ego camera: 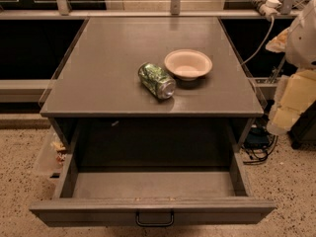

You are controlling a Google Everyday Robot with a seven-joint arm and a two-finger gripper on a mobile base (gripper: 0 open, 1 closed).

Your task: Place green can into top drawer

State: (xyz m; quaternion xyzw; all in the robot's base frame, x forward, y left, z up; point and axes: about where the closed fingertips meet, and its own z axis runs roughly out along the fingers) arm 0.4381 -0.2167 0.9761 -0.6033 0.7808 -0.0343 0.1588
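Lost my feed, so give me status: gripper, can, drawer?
Gripper at right edge, beside tabletop. Can lying on its side on top, not in drawer yet. Drawer open. Bowl close beside can.

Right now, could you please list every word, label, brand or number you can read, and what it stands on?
No text can be read.
The green can, lying on the tabletop: print too blurred to read.
The bowl, top drawer and the gripper at the right edge: no text shows.

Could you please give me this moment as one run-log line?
can: on its side on table, beside bowl | drawer: open, empty | hand: at view's right, away from can
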